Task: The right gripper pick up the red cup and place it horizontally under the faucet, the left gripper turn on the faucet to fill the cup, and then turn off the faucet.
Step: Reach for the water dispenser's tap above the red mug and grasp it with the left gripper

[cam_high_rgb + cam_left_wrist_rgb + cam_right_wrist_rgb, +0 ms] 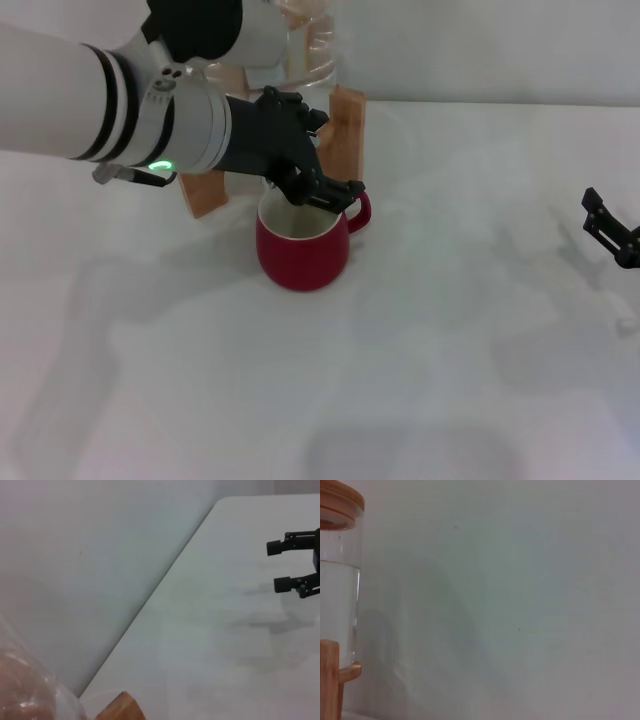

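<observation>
**Cup under the jug, left claw over its rim**

The cup (303,246) stands upright on the table (420,330) before the wooden stand (344,128), handle toward the right. The left gripper (318,188) hovers over its rim, hiding the faucet; its fingers are open and grip nothing. The jug (337,605) is cut off above. The right gripper (290,566), fingers apart, sits well away.

Lab — bare white table (420,380), blank wall (520,580)

White table (420,330), pale wall (520,580)
</observation>
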### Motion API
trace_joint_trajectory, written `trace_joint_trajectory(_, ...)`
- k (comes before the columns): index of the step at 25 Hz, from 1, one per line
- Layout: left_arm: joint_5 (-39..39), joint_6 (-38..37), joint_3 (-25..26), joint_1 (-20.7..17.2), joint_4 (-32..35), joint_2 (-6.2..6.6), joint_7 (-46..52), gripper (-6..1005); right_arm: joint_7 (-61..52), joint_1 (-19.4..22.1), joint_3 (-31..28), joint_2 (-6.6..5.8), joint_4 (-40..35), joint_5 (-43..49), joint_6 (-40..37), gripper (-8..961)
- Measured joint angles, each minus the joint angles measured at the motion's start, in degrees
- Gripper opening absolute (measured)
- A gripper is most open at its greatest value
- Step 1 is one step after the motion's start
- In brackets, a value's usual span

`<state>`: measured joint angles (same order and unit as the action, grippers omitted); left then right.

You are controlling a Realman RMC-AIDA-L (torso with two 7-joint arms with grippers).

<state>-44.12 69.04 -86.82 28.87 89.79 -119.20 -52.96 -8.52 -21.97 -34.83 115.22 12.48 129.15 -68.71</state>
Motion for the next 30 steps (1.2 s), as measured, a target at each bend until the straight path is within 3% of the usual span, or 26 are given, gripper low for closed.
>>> trace_joint_trajectory(13,-1.63,-2.21,0.52,4.38,-6.78,-0.08,-3.3,886,0.0,0.34,-0.07,0.0,0.0,-0.4,-0.03,862)
trace_joint_trajectory(30,-1.71,-1.49,0.23,2.6,-6.04,-0.23,-2.95,885,0.0,-0.07,-0.06,0.0,0.0,-0.28,-0.02,862)
